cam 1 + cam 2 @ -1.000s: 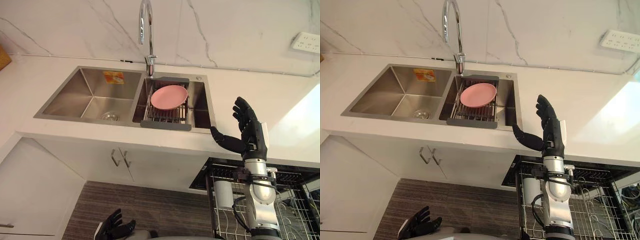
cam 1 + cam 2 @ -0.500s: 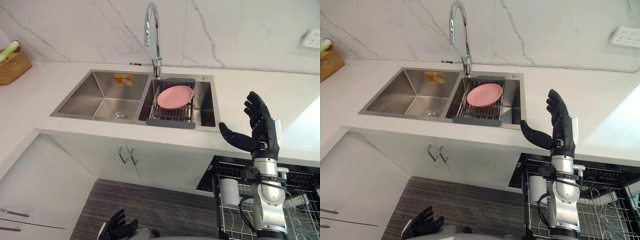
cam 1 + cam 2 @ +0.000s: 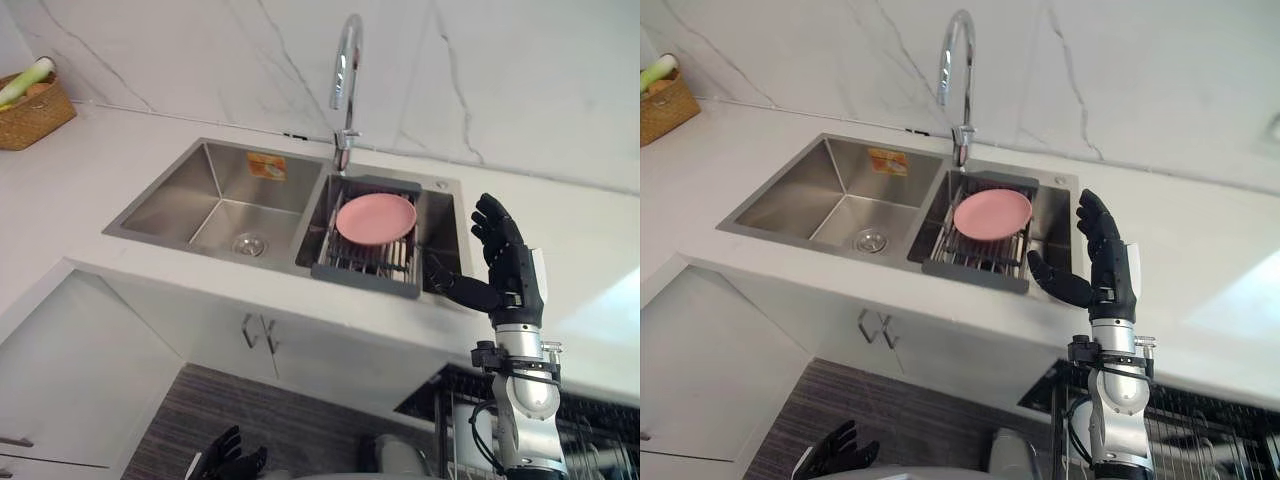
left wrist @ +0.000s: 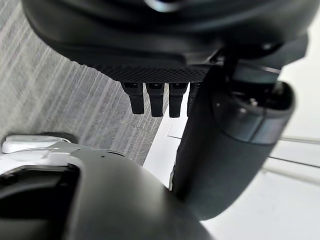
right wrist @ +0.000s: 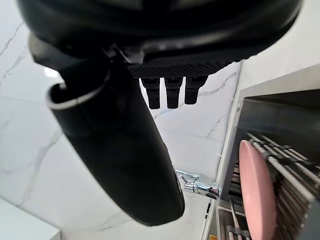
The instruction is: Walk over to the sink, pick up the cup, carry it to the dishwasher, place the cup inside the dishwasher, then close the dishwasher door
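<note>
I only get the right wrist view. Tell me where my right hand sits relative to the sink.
Observer: The right hand is open and raised. In the eye views it shows by the front right corner of the sink, just right of the drain rack that holds the pink plate.
Operator: Now give me the left hand.
Observer: The left hand hangs low over the grey floor, fingers relaxed, holding nothing.
Operator: Report what is under the counter on my right.
Observer: A wire dishwasher rack is pulled out below the counter, behind the right arm.
</note>
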